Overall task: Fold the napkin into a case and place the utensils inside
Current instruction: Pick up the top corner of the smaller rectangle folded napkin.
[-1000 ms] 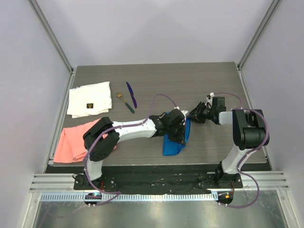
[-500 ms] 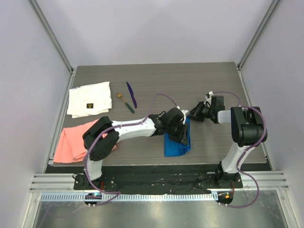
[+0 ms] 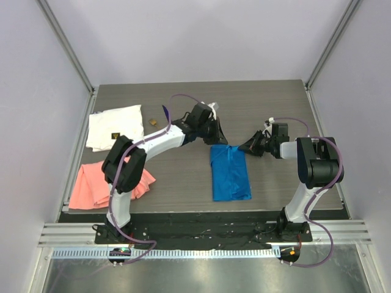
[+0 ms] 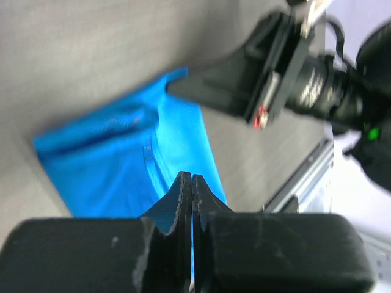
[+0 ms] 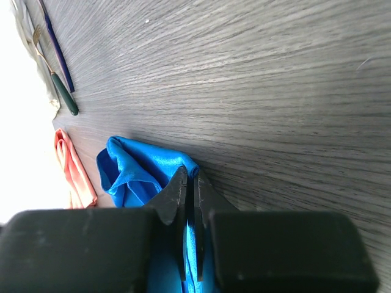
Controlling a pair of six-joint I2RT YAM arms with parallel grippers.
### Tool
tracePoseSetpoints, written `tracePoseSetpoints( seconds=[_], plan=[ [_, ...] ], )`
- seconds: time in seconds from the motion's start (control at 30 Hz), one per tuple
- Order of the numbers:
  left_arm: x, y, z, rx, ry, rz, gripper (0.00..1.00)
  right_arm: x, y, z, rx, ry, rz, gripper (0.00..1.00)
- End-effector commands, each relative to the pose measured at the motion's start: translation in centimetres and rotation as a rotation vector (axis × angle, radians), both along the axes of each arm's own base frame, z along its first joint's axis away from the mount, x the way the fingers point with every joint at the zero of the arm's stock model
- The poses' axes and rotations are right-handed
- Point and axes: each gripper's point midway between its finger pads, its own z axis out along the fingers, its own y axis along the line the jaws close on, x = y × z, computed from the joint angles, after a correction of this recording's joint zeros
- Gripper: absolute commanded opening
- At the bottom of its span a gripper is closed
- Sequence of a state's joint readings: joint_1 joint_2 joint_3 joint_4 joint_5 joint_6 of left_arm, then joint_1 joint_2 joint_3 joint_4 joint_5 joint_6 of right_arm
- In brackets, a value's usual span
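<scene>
We see the napkin [image 3: 230,173] lying flat on the bench [image 3: 275,101], folded into a narrow, long blue strip that runs from the middle of the bench toward the near edge. Soft creases show along its upper half.

The right gripper [image 3: 243,147] is low at the napkin's far right corner. In the right wrist view its fingers [image 5: 178,189] are pressed together on that corner, with a thin sliver of blue between them and the cloth bunched up just at their tips.

The left gripper [image 3: 217,135] sits just beyond the napkin's far left corner. In the left wrist view its fingers [image 4: 183,195] are closed against each other. The blue cloth lies spread out behind them, and we cannot see any of it caught between the tips.

The two utensils lie well apart from the napkin, toward the far left of the bench. The purple utensil [image 5: 56,46] and the green-handled utensil [image 5: 64,94] lie side by side, and from above the left arm hides most of both.

A white cloth [image 3: 113,125] with a small dark label sits at the left edge. A salmon-pink cloth [image 3: 88,183] lies nearer to us on the same side.
</scene>
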State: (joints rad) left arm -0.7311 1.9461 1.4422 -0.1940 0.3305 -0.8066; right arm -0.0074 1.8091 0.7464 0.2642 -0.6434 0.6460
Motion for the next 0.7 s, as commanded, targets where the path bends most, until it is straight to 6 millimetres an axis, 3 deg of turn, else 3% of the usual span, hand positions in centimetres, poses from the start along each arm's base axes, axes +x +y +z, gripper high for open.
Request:
tracePoseSetpoints(
  seconds=[0.0,0.4,0.43,0.5,0.67],
  plan=[
    [2.4,-2.4,0.1,-0.021,-0.071,-0.010,0.01,1.3,0.1,1.9,-0.017,-0.084,0.012,0.04],
    [3.1,-3.1,-2.7,-0.013,-0.040,-0.010,0.00,1.5,0.2,2.2,-0.013,-0.083,0.010,0.04],
    [3.1,-3.2,-3.0,-0.008,-0.038,-0.014,0.00,1.2,1.1,2.2,-0.011,-0.082,0.035,0.04],
    [3.2,-3.2,-4.3,0.007,-0.021,-0.022,0.00,1.1,1.3,2.4,-0.009,-0.082,0.036,0.04],
    [3.8,-3.5,-5.3,0.020,-0.021,-0.027,0.00,1.3,1.7,3.4,-0.009,-0.100,0.045,0.04]
  ],
)
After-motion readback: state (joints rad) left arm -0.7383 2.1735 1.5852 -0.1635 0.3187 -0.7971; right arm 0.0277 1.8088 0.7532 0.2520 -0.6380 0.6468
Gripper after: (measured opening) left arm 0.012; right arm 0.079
